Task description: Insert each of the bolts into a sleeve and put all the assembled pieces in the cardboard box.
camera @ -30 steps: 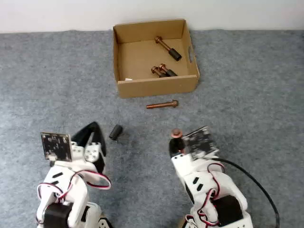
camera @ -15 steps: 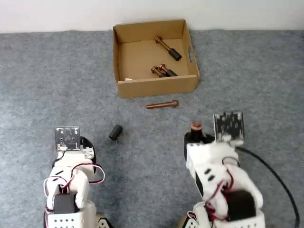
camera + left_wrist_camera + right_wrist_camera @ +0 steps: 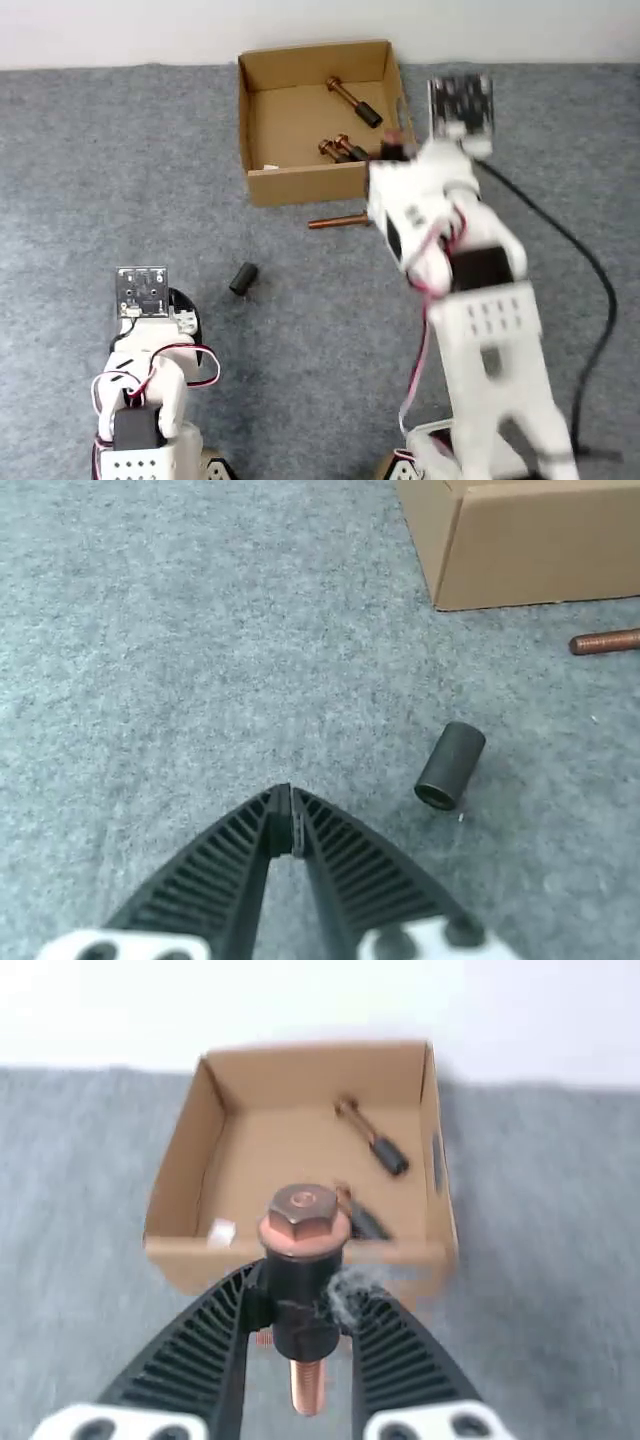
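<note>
Right arm (image 3: 470, 270): stretched forward from its base, wrist above the box's near right corner.
Right gripper (image 3: 300, 1305): jaws clamped on the black sleeve of the held piece (image 3: 298, 1290). The bolt stands upright, hex head up, threaded tip poking out below the sleeve.
Left arm (image 3: 140, 400): folded back over its base at the near left.
Left gripper (image 3: 290, 825): jaws closed, tips touching, nothing between them, aimed down at the carpet (image 3: 100, 180).
Box (image 3: 300, 186): far middle of the carpet, open side up.
Loose sleeve (image 3: 244, 278): on its side on the carpet, between the left gripper and the box, apart from both.
Loose bolt (image 3: 335, 221): lying just in front of the box, head end hidden under the right arm in the high view.
Views: the left wrist view shows the loose sleeve's open end. The right wrist view shows the held piece, which is blurred in the high view. The high view shows the paired pieces (image 3: 342, 150) that the held head mostly hides.
Count: three pieces in the box (one diagonal, two side by side), one held. Bolts five, sleeves five, one of each loose.
Other: one white scrap (image 3: 268, 167) in the box.
</note>
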`<move>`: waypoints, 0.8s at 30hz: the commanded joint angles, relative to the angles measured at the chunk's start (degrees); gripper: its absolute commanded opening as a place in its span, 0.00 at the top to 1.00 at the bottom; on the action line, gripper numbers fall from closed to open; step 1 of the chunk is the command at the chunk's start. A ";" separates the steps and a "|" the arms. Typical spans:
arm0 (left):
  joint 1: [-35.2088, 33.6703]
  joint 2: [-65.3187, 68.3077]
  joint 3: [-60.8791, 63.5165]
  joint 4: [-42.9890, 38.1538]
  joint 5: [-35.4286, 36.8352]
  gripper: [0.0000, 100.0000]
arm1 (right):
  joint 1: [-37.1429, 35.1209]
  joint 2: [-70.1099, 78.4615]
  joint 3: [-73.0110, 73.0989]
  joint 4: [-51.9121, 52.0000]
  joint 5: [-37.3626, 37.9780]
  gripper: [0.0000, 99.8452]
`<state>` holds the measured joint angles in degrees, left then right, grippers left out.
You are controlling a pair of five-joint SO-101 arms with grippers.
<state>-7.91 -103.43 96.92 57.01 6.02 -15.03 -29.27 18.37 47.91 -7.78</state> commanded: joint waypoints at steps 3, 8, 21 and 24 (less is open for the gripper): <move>-0.26 -0.18 -0.48 -0.70 -0.09 0.99 | 2.24 17.89 -20.22 -7.08 -0.44 0.99; -0.26 -0.18 -0.48 -1.58 -0.09 0.99 | 3.74 33.01 -34.02 -7.96 -0.44 0.99; -0.35 -0.09 -0.48 -1.67 -0.09 0.99 | 6.46 68.53 -59.08 -7.25 5.19 0.99; -0.35 -0.09 -0.48 -1.67 -0.09 0.99 | 7.43 73.19 -63.82 -4.09 5.27 0.99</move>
<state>-7.91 -103.43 96.92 56.75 6.02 -8.97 42.81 -38.07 42.29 -3.47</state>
